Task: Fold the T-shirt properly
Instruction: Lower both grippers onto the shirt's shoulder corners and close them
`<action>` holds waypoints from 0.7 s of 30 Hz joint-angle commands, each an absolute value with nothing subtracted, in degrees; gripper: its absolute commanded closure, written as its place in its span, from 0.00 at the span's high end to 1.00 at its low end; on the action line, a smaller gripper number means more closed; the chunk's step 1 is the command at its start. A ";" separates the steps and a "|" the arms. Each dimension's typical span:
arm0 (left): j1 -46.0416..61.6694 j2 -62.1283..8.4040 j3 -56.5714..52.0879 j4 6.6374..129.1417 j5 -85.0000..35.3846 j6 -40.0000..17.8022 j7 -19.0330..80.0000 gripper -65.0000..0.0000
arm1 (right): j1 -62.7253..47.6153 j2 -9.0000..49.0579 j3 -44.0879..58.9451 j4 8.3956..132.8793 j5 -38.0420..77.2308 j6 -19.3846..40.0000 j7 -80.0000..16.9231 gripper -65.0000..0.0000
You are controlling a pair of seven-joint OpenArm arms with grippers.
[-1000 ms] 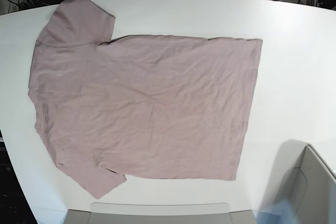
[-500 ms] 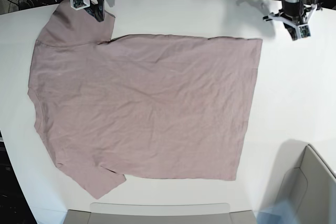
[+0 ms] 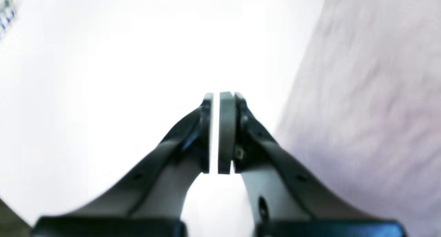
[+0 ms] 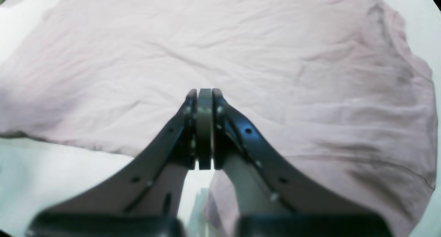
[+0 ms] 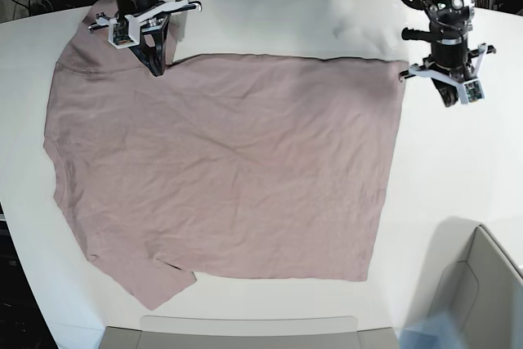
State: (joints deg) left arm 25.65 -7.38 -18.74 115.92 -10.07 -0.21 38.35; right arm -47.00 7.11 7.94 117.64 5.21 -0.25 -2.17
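The dusty-pink T-shirt (image 5: 221, 161) lies spread flat on the white table (image 5: 458, 169), collar end to the left and hem to the right. My right gripper (image 5: 157, 71) hovers over the far sleeve's armpit. In the right wrist view the right gripper (image 4: 204, 91) has its pads pressed together, empty, above the wrinkled T-shirt (image 4: 275, 51). My left gripper (image 5: 447, 94) hangs over bare table just right of the hem's far corner. The left wrist view shows the left gripper (image 3: 216, 95) with a thin slit between its pads and nothing in it, and the T-shirt (image 3: 372, 92) edge to its right.
A grey bin (image 5: 482, 284) stands at the near right corner. A flat grey tray edge (image 5: 245, 333) runs along the near side. Cables lie beyond the table's far edge.
Both arms have come in from the far edge and moved nearer, the right one onto the sleeve area, the left one beside the hem corner. The left pads have parted slightly.
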 commanded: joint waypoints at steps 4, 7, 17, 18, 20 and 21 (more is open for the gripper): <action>25.19 -8.22 -16.57 116.97 -9.80 0.04 36.62 0.14 | -49.54 6.90 8.22 118.55 5.76 -0.22 -0.57 0.25; 25.27 -9.71 -12.35 116.97 -9.71 0.04 36.70 0.16 | -51.82 7.60 8.48 118.55 7.34 -0.04 -0.57 0.38; 26.77 -9.98 -4.88 116.70 -9.45 0.04 36.79 0.18 | -57.54 12.62 26.95 110.02 29.23 1.10 -0.57 0.44; 26.77 -9.98 -4.88 116.62 -9.45 0.04 36.79 0.18 | -57.54 13.14 28.18 108.26 30.81 1.80 -0.57 0.44; 26.68 -9.98 -4.88 116.44 -9.45 0.04 36.79 0.18 | -57.54 14.11 30.11 104.75 33.19 3.03 -0.57 0.44; 26.68 -9.98 -4.88 116.44 -9.45 0.04 36.79 0.18 | -57.45 14.99 30.64 103.25 33.89 3.65 -0.57 0.44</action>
State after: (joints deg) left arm 26.68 -9.56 -4.82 115.63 -9.91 -0.01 38.33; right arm -56.84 14.52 30.41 102.15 33.52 2.63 -1.98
